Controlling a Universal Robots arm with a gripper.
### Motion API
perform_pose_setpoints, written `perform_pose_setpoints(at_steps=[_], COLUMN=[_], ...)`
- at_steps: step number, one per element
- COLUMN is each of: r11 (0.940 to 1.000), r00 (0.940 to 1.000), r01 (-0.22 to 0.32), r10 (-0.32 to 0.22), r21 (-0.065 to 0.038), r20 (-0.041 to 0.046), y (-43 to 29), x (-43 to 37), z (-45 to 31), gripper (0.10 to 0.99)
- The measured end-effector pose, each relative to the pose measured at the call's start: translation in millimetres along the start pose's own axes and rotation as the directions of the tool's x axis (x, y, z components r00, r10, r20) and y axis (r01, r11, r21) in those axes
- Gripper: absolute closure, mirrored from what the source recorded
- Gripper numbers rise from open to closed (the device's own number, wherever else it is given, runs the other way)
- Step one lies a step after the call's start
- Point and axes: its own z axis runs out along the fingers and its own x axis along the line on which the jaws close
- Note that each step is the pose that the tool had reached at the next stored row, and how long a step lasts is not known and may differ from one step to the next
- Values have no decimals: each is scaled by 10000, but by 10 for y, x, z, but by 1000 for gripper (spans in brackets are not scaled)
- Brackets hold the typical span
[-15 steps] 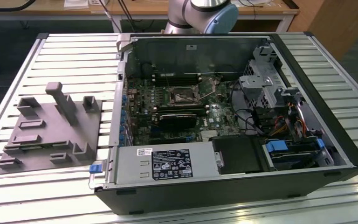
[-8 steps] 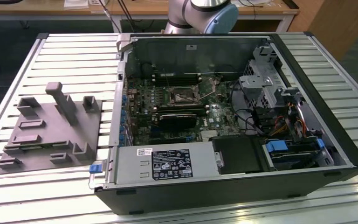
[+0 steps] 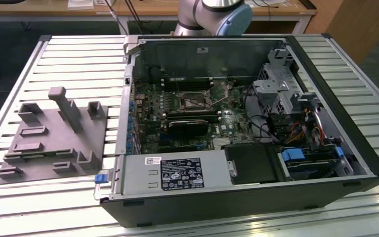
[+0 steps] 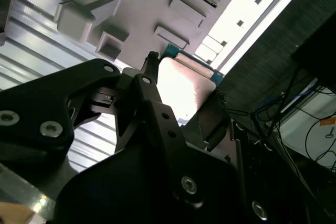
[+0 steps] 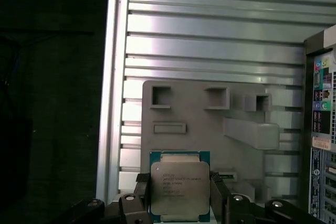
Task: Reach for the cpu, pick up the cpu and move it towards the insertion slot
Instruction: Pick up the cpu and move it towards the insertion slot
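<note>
Nearest, we see black fingers (image 5: 218,198) clamped on two opposite edges of the cpu (image 5: 179,187) in the first wrist view. Behind it lie a grey moulded tray (image 5: 199,153) and the slatted metal surface (image 5: 210,40). In the exterior view, the insertion slot (image 3: 193,102) sits above frame centre inside the open computer case (image 3: 242,202).

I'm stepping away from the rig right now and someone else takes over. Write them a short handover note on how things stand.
Gripper: shut on the cpu, one finger on each of two opposite edges.
Cpu: held in front of the grey tray, apparently lifted clear of it, metal top towards the first wrist camera.
Insertion slot: on the board inside the open computer case; the tray lies outside the case, on the exterior view's left.
Done: reach and pick-up.
Left: the cpu is not yet at the slot.
</note>
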Motion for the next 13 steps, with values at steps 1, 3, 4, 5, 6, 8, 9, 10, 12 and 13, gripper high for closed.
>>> perform_pose_setpoints(at_steps=[1, 3, 4, 5, 6, 8, 9, 10, 12, 13], r11=[10000, 10000, 10000, 10000, 10000, 10000, 10000, 10000, 10000, 10000], r00=[10000, 10000, 10000, 10000, 10000, 10000, 10000, 10000, 10000, 10000], r01=[-1, -1, -1, -1, -1, -1, -1, -1, -1, -1], r10=[1, 1, 1, 1, 1, 1, 1, 1, 1, 1], r21=[1, 1, 1, 1, 1, 1, 0, 1, 1, 0], r20=[-1, 0, 0, 0, -1, 0, 0, -1, -1, 0], y=[0, -2, -3, -3, -4, -5, -6, -7, -9, -10], x=[-19, -58, -78, -99, -119, -165, -191, -219, -270, -295], z=[0, 2, 3, 3, 4, 6, 7, 7, 9, 10], gripper=[545, 545, 545, 545, 545, 545, 545, 545, 545, 545])
